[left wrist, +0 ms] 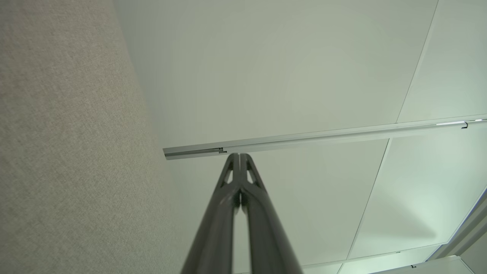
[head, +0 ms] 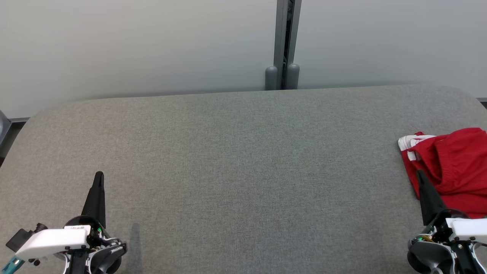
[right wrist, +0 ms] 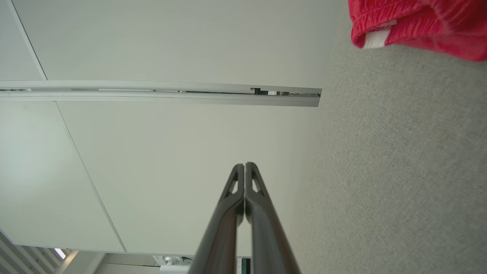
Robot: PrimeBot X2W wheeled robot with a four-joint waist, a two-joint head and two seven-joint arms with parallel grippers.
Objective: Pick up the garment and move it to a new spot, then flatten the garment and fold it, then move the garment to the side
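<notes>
A red garment (head: pixel 454 167) with white trim lies bunched at the right edge of the grey table (head: pixel 236 167), partly cut off by the frame. My right gripper (head: pixel 419 174) is shut and empty, its tips just in front of the garment's near left edge. In the right wrist view the shut right gripper (right wrist: pixel 244 164) points toward the wall, and the garment (right wrist: pixel 422 23) sits at the upper right. My left gripper (head: pixel 99 174) is shut and empty over the near left of the table. The left wrist view shows the left gripper (left wrist: pixel 239 155) with fingers pressed together.
A pale partition wall with a grey vertical post (head: pixel 283 45) stands behind the table's far edge. The table's corners are rounded. The grey fabric surface stretches wide between the two grippers.
</notes>
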